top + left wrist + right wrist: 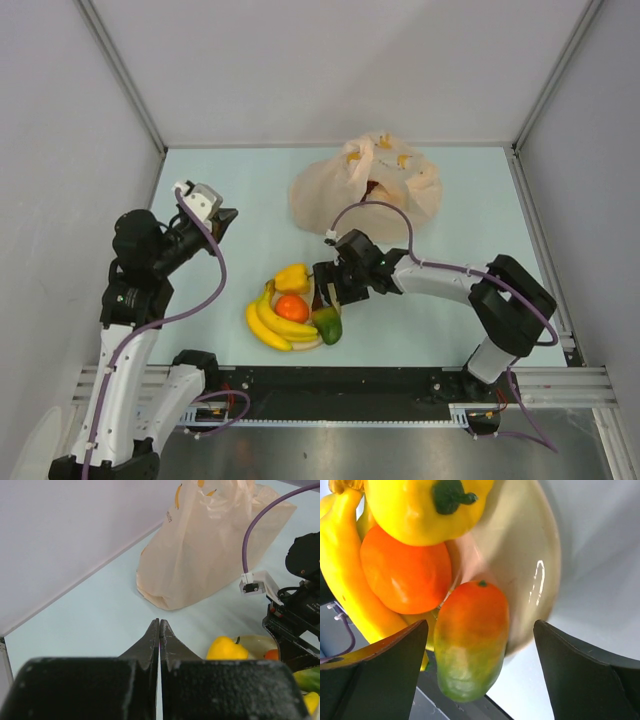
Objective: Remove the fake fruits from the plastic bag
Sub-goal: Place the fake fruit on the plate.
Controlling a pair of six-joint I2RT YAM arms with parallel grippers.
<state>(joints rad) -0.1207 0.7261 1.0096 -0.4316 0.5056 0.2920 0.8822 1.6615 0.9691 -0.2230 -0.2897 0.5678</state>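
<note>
Plastic banana bunch (268, 325), orange (292, 307), pepper (292, 277), mango (328, 325) on plate (525, 540); dark red piece (378, 190) apparently left in bag (325, 195); right claw (479, 645) spread, left claw (159, 630) pressed together.

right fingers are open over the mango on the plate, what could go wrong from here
1. The mango lies on the plate's rim, partly overhanging; the open right fingers flank it and could nudge it off as they lift.
2. A dark red thing shows in the plastic bag's mouth; the bag looks limp, so reaching in may drag it instead.
</note>
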